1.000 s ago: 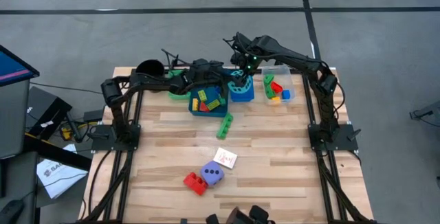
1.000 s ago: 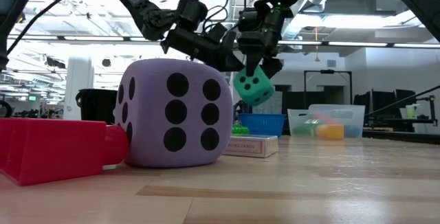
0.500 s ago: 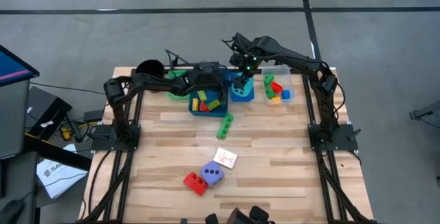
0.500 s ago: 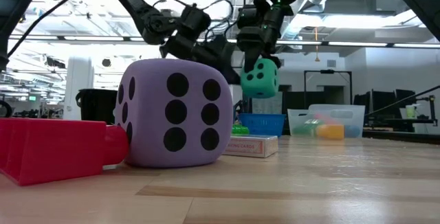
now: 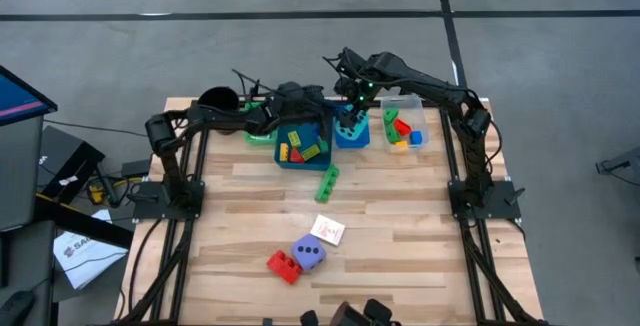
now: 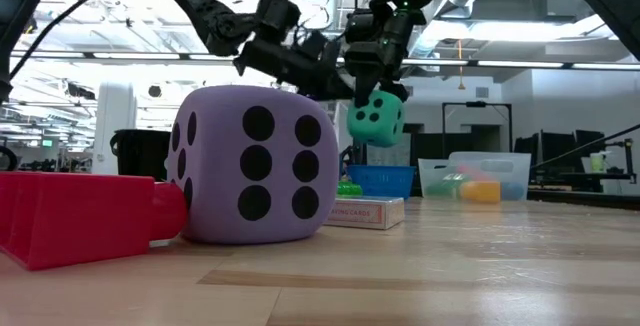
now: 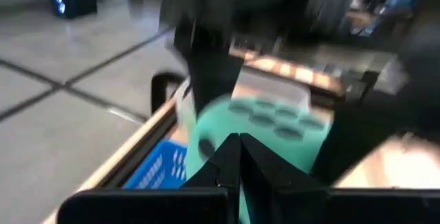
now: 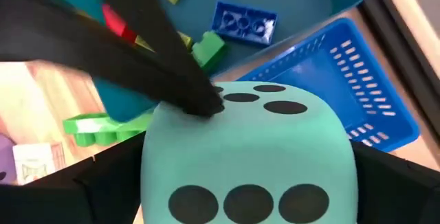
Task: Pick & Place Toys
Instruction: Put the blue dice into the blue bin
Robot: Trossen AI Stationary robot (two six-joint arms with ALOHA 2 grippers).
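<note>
A teal dotted dice [image 6: 375,122] hangs in my right gripper [image 6: 383,78], above the blue basket [image 5: 351,137] at the table's far side. It also shows in the right wrist view [image 8: 247,155]. My left gripper [image 6: 350,88] is shut, and its tips reach the dice from the table's left. A purple dice [image 5: 309,253], a red brick [image 5: 283,265] and a white card box [image 5: 329,230] lie on the near half of the table. A green brick [image 5: 327,181] lies at mid-table. My left gripper's shut fingertips [image 8: 208,104] lie against an upper edge of the teal dice [image 8: 230,114], beside a dotted face. They come slanting down from the table's left. My right gripper pinches the dice by two opposite sides [image 8: 148,176] between its two fingers. The fingers point down from above. The dice is lifted clear over the blue basket, slightly tilted.
A teal tray [image 5: 288,160] holds several bricks left of the basket. A clear tray [image 5: 428,126] with bricks stands to its right. A green tray [image 5: 258,134] and a black cup [image 5: 217,98] are at the far left. The middle of the table is bare wood except for the green brick.
The teal dice has turned a little in my right gripper and now hangs slightly higher than a second ago. My left gripper has pushed a little to the right and then drawn back left. The left stays shut, the right open around the dice.
</note>
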